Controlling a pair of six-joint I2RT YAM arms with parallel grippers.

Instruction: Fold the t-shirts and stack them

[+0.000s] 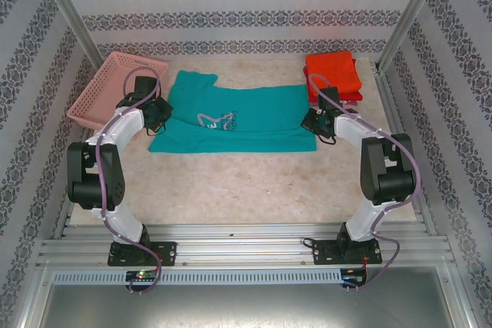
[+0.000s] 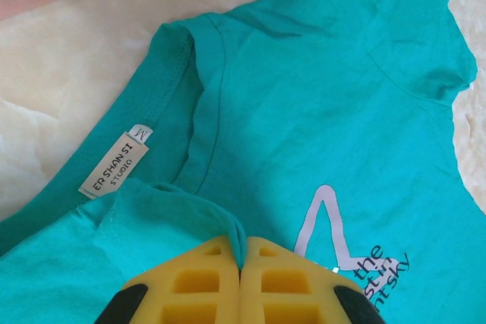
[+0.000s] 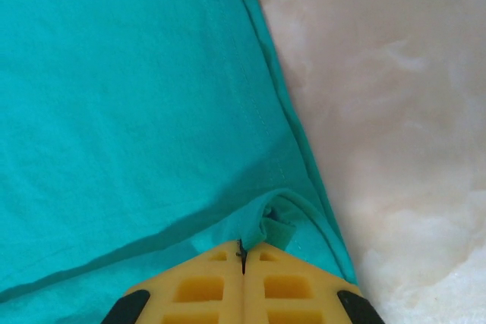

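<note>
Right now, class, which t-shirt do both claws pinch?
The teal t-shirt, spread flat mid-table: the left claw and right claw are each shut on its cloth. The orange-red folded t-shirts lie apart at the far right.

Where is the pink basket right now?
In the top view, the pink basket sits in the far left corner of the table, just left of the teal t-shirt.

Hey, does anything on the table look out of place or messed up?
Nothing spilled or damaged. The teal t-shirt lies part-folded, one sleeve jutting out, left hand and right hand each pinching its cloth.
</note>
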